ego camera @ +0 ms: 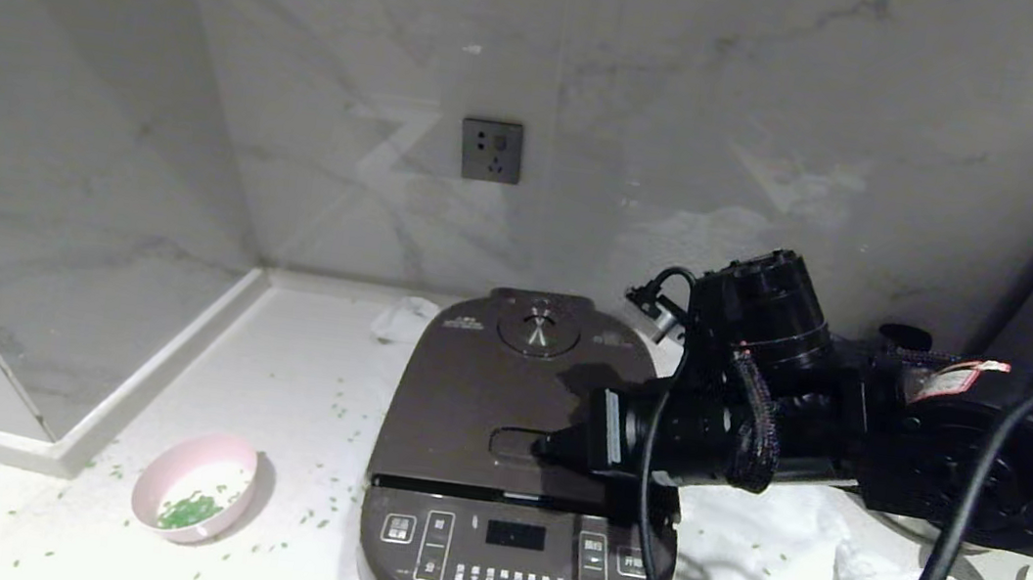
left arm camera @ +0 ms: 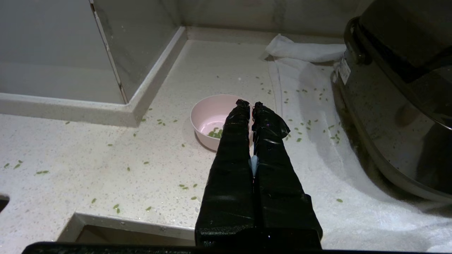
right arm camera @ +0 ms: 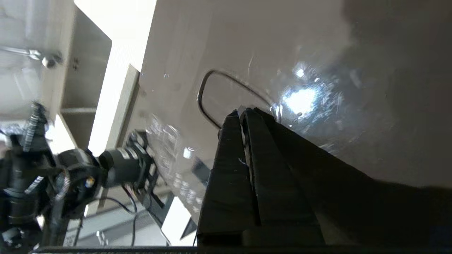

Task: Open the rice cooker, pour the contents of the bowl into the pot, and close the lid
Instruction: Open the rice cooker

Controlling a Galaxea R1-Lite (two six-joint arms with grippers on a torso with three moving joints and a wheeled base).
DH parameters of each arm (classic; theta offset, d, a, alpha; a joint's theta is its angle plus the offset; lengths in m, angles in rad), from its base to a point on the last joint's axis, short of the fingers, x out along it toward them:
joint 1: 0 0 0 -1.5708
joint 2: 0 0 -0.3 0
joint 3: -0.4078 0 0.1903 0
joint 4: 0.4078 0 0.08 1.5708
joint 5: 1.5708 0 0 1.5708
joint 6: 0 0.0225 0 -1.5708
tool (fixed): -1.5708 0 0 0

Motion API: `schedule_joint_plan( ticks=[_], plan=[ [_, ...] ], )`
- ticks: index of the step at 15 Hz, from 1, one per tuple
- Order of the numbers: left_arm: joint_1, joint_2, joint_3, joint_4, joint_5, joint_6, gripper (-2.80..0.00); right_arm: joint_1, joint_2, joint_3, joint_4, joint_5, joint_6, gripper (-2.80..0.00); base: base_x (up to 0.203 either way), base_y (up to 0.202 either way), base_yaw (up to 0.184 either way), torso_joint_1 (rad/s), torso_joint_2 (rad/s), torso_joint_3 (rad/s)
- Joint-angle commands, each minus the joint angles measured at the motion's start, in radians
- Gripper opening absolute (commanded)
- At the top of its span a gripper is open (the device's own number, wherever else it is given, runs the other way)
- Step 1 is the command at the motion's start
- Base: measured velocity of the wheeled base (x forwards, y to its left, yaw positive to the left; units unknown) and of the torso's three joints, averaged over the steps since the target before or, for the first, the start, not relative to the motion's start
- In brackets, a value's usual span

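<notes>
Right gripper [ego camera: 546,448]: fingers pressed together, empty, tips on the rectangular release button [ego camera: 525,445] of the lid [ego camera: 503,397]. Left gripper [left arm camera: 250,106]: fingers likewise pressed together, holding nothing, parked well above the counter [left arm camera: 106,169], aimed toward the bowl [ego camera: 197,485].

Cooker [ego camera: 519,473]: lid down, pot not visible. Judged heavy and stiff, unlikely to shift under a push. Lid surface glossy, probably slippery; press square on the button, not at its edge.

Bowl: on the counter left of the cooker, well apart from it, holding few green grains [ego camera: 189,511]. Judged light and rigid, easy to tip or slide. Grip at the rim.

Clearance: open room behind the lid up to the wall [ego camera: 600,93]; cloth [ego camera: 769,558] under and right of the cooker. Counter step to the bowl's left limits approach from that side. Loose grains on the counter.
</notes>
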Motion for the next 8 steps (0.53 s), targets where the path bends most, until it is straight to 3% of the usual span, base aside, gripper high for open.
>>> schedule_joint_plan(
  ticks=[1,3,5,8],
  plan=[
    [0.0,0.0,0.015,-0.001,0.0,0.0,-2.8,0.001,-0.072,-0.033,-0.003,0.002,0.004,-2.8,0.0,0.0,0.0,0.0,0.0,0.0],
    [0.0,0.0,0.016,-0.001,0.0,0.0,-2.8,0.004,-0.127,-0.046,0.0,-0.001,-0.002,-2.8,0.0,0.0,0.0,0.0,0.0,0.0],
    [0.0,0.0,0.015,-0.001,0.0,0.0,-2.8,0.004,-0.186,-0.043,-0.004,-0.002,-0.077,-2.8,0.0,0.0,0.0,0.0,0.0,0.0],
    [0.0,0.0,0.017,-0.001,0.0,0.0,-2.8,0.004,-0.264,-0.049,-0.062,0.0,-0.105,-2.8,0.0,0.0,0.0,0.0,0.0,0.0]
  ],
)
